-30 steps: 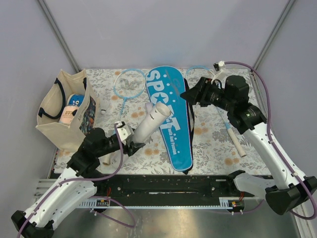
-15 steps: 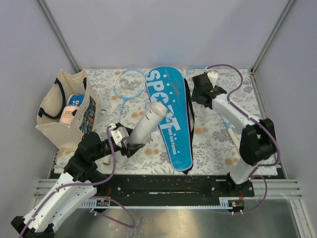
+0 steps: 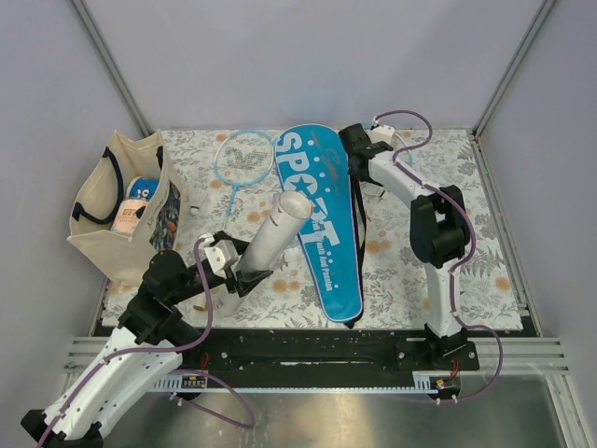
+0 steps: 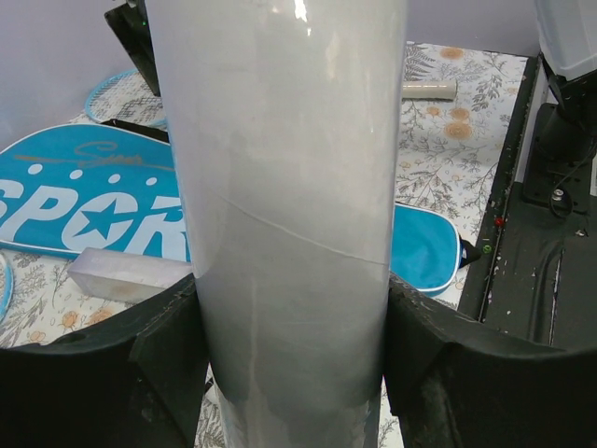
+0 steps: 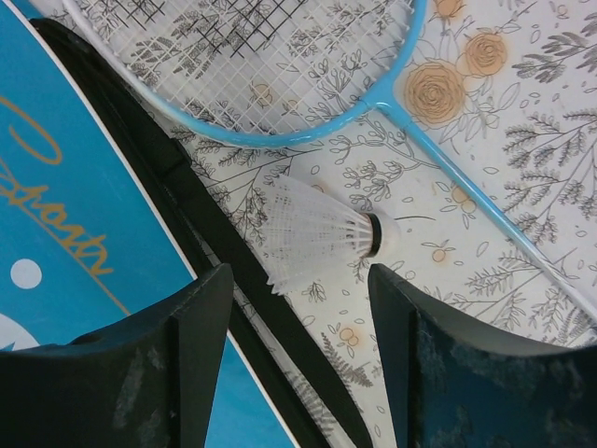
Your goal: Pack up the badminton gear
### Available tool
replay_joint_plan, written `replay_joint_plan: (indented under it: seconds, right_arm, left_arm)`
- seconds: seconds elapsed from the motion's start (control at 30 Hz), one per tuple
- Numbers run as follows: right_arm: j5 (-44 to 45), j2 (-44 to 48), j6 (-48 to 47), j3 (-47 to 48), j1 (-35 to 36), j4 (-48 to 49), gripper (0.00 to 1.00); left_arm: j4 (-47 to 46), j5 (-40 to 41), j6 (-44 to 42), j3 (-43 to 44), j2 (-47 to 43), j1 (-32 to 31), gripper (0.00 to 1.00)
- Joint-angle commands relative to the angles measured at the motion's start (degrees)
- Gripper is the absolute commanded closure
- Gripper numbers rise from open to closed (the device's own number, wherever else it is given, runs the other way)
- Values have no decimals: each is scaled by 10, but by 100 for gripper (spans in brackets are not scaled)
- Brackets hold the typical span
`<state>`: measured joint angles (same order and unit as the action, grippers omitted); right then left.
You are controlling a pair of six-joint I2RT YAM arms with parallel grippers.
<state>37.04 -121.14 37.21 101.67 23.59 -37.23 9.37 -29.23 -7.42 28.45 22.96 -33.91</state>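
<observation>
Far left: tote bag (image 3: 119, 210) against the mat's (image 3: 401, 271) left edge. Your left gripper (image 3: 244, 273) is clamped on the long white tube (image 3: 280, 229), which leans toward the blue cover (image 3: 322, 219). Your right gripper (image 5: 298, 280), fingers apart, is above a shuttlecock (image 5: 322, 233) lying between the cover's black rim and a racket (image 5: 373, 98). Open mat lies right of the cover. Versus a second ago: the right arm has swung in from the right side and the tube stands steeper.
</observation>
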Motion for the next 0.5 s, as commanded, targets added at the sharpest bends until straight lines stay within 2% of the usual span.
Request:
replay_joint_plan:
  seconds: [0.0, 0.23, 0.3, 0.47]
  right_arm:
    - [32, -48, 26, 67, -7, -53, 32]
    - [37, -74, 16, 82, -22, -77, 35]
    - [32, -69, 10, 75, -28, -77, 39]
    - [28, -24, -19, 27, -28, -58, 61]
  left_arm:
    - [-59, -21, 3, 4, -6, 2, 59]
    - [-57, -14, 0, 2, -11, 1, 59]
    - [-56, -14, -1, 2, -11, 1, 59]
    - [-56, -13, -2, 2, -4, 1, 58]
